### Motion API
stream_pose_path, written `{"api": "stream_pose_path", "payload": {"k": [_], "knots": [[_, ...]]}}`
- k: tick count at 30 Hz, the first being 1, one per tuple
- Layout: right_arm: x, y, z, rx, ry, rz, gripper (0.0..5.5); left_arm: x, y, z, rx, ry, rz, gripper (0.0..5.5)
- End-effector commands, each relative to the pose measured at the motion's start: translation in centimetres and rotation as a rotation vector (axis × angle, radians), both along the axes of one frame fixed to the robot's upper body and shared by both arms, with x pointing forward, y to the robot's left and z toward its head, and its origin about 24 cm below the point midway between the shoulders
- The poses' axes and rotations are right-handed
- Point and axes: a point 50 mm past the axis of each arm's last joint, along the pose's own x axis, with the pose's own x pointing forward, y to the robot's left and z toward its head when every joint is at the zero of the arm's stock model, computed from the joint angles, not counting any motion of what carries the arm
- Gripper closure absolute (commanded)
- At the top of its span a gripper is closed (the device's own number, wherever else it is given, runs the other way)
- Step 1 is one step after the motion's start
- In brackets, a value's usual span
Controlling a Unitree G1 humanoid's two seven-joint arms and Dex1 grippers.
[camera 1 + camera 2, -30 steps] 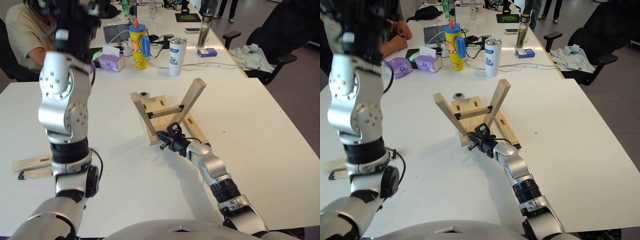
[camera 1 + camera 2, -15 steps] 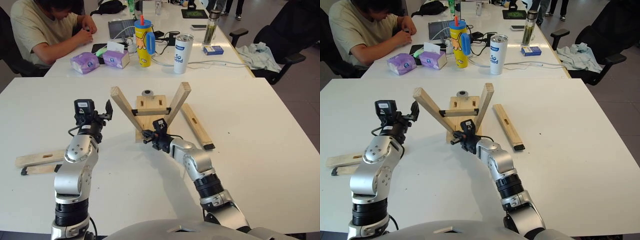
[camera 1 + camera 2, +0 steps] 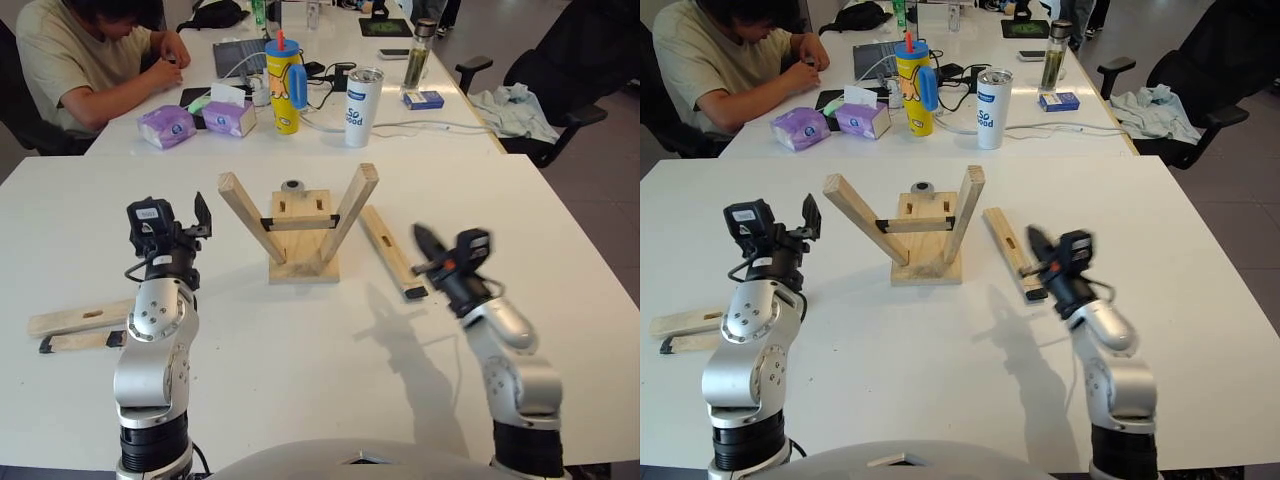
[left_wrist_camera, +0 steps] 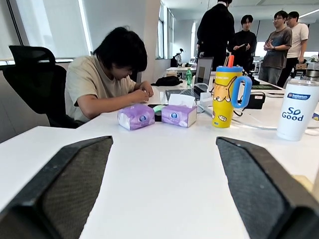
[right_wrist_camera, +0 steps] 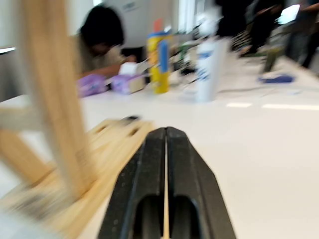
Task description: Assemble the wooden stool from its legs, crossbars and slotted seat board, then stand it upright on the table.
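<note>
The slotted seat board (image 3: 303, 266) lies flat mid-table. Two legs (image 3: 246, 216) (image 3: 350, 208) rise from it, splayed apart and joined by a crossbar (image 3: 300, 223). A loose leg (image 3: 389, 251) lies on the table just right of the board. Two more wooden pieces (image 3: 78, 319) lie at the far left. My left gripper (image 3: 185, 226) is held up left of the stool, open and holding nothing, its pads (image 4: 75, 177) wide apart. My right gripper (image 3: 421, 238) hovers right of the loose leg, shut on nothing, its fingers (image 5: 149, 164) pressed together and pointing toward the board (image 5: 94, 159).
A small round object (image 3: 292, 186) sits just behind the board. On the adjoining table stand a yellow cup (image 3: 282, 85), a white tumbler (image 3: 357, 92) and tissue packs (image 3: 166, 125), where a person sits. Bare table lies in front of the stool.
My right gripper has left the board's front edge and drawn back to the right, past the loose leg. My left arm came down from high up and now holds beside the stool.
</note>
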Motion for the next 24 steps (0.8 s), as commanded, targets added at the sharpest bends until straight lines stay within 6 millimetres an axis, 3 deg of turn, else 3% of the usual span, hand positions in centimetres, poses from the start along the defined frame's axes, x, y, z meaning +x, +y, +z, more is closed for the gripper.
{"api": "stream_pose_path", "payload": {"k": [1,3,6,8,10,12,15,18,20,24], "knots": [[2.8,-0.6,2.8,0.053,-0.105,-0.175,5.5,0.8,-0.4,2.1,0.061,-0.089,-0.011,1.64],[4.2,2.3,3.3,0.103,-0.089,-0.082,5.5,1.7,-1.7,1.7,0.072,-0.059,-0.099,1.64],[5.6,10.8,2.5,0.079,0.082,0.25,5.5,3.1,-4.3,0.8,0.082,0.013,-0.232,1.64],[4.5,15.3,1.3,0.067,0.198,0.428,5.5,3.8,-5.3,0.1,0.086,0.067,-0.271,1.64],[4.0,14.8,0.1,0.036,0.237,0.398,5.5,4.1,-4.9,-0.4,0.107,0.103,-0.26,1.64],[4.1,12.3,-1.1,0.009,0.286,0.307,5.5,4.1,-3.5,-0.9,0.119,0.134,-0.213,1.64],[4.7,8.3,-2.5,-0.078,0.336,0.212,5.5,3.6,0.1,-2.3,0.131,0.202,-0.118,1.64],[5.7,6.3,-2.5,-0.127,0.315,0.185,5.5,3.2,4.2,-3.4,0.193,0.277,-0.061,1.64],[6.7,6.0,-2.0,-0.1,0.269,0.207,5.5,3.3,5.9,-4.4,0.256,0.377,-0.163,1.64],[8.6,5.7,-1.1,-0.037,0.169,0.299,5.5,3.1,6.7,-4.5,0.349,0.543,-0.631,1.64]]}}
